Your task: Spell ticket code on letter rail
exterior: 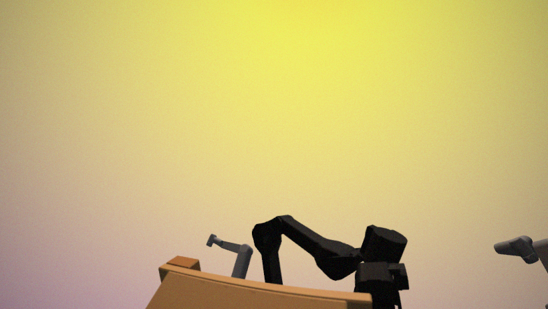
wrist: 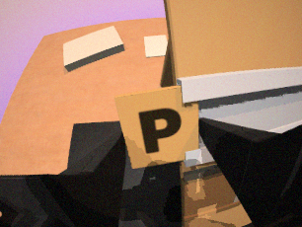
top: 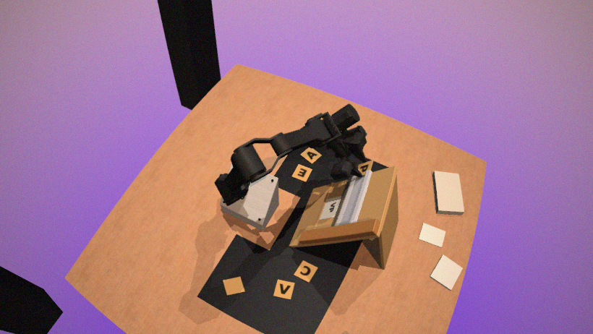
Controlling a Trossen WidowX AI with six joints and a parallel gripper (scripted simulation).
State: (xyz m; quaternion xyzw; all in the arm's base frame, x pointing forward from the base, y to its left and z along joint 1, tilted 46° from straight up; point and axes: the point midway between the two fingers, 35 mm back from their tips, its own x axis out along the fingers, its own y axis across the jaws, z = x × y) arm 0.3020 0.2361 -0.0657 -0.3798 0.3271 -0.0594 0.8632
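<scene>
Gripping the P tile [wrist: 158,128] w/ jaws clamped on it, right at open end of grey rail [top: 353,197] on board [top: 380,194]; ticket [top: 330,208] reads VP.

Wooden counter [top: 137,232], black mat [top: 249,306], board [top: 375,194]

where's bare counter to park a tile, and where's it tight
Bare wood runs along the counter's left side, beyond the arm's base, and between the board and the white cards. It is tight where the gripper holds the P tile by the rail.
</scene>
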